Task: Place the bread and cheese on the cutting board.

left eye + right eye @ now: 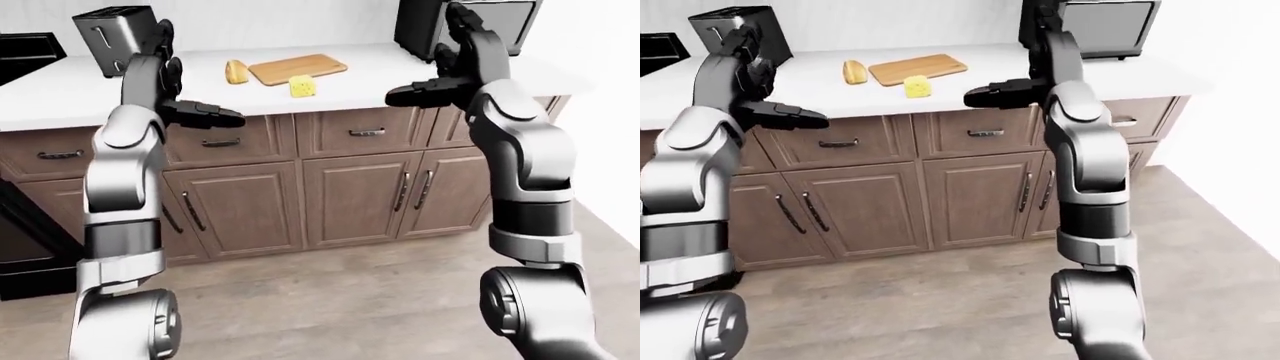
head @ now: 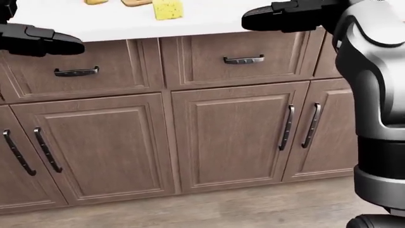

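A wooden cutting board (image 1: 297, 69) lies on the white counter (image 1: 60, 94). The bread (image 1: 236, 71), a small yellowish loaf, rests just left of the board. A yellow cheese wedge (image 1: 303, 87) sits on the counter just below the board's near edge. Both hands are held out short of the counter edge, apart from all three things. My left hand (image 1: 215, 116) is open and empty, level with the drawer row. My right hand (image 1: 410, 94) is open and empty too, to the right of the cheese. In the head view all three show only in part, at the top edge.
A silver toaster (image 1: 115, 30) stands on the counter at the left and a black microwave (image 1: 455, 26) at the right. A black stove (image 1: 22, 52) adjoins the counter's left end. Brown drawers and cabinet doors (image 2: 234, 133) run under the counter, above a wood floor (image 1: 340, 292).
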